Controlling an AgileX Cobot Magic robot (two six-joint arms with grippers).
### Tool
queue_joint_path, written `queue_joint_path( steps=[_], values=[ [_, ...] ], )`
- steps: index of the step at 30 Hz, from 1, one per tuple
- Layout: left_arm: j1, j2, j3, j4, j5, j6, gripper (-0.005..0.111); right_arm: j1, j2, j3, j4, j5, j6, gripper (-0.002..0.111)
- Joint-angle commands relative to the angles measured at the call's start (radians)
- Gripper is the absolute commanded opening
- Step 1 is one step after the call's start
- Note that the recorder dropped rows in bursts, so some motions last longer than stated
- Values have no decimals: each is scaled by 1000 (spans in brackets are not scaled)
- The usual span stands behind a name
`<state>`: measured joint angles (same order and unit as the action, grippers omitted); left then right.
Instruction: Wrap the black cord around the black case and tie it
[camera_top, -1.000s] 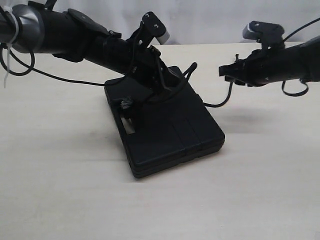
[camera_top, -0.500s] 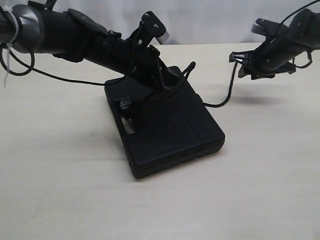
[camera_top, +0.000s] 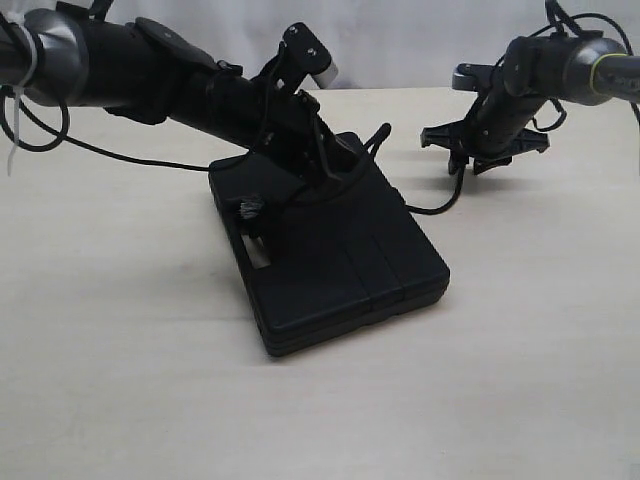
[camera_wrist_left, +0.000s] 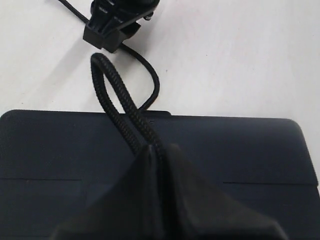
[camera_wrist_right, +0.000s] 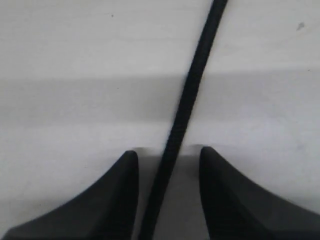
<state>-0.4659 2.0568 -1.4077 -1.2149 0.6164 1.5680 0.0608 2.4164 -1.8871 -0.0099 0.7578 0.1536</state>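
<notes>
The black case (camera_top: 340, 265) lies flat in the middle of the table, its handle slot (camera_top: 259, 256) toward the left. My left gripper (camera_top: 335, 170) is held above the case's far part, shut on the doubled loop of the black cord (camera_wrist_left: 107, 87); the loop sticks out past the case edge (camera_wrist_left: 60, 145). The cord's frayed knot (camera_top: 250, 208) sits by the slot. From the case's right side the cord (camera_top: 435, 208) rises to my right gripper (camera_top: 468, 158). That gripper (camera_wrist_right: 167, 155) points down at the table, open, and the cord (camera_wrist_right: 187, 95) runs between its fingers with a gap on each side.
A thin robot cable (camera_top: 120, 155) trails over the table behind the left arm. Pale bare tabletop (camera_top: 150, 380) lies in front of and beside the case, and a white wall stands behind the table's far edge (camera_top: 420, 90).
The right arm has swung back and turned its gripper to point down, jaws spread wider around the cord. The left gripper and the case have not moved.
</notes>
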Motion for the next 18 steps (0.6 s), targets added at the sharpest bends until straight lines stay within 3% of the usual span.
queue_joint_path(
  steps=[1, 4, 9, 15, 18],
  values=[
    [5, -12, -1, -1, 0, -6, 0, -5, 28, -4, -50, 62, 20, 39],
    [5, -12, -1, -1, 0, -6, 0, -1, 54, -4, -17, 69, -32, 36],
    [5, -12, -1, -1, 0, -6, 0, 3, 96, -4, 157, 86, -228, 4],
    [5, -12, -1, -1, 0, -6, 0, 24, 88, 7, 222, 45, -349, 4],
    [5, -12, -1, -1, 0, -6, 0, 36, 9, 161, 257, -203, -380, 4]
  ],
)
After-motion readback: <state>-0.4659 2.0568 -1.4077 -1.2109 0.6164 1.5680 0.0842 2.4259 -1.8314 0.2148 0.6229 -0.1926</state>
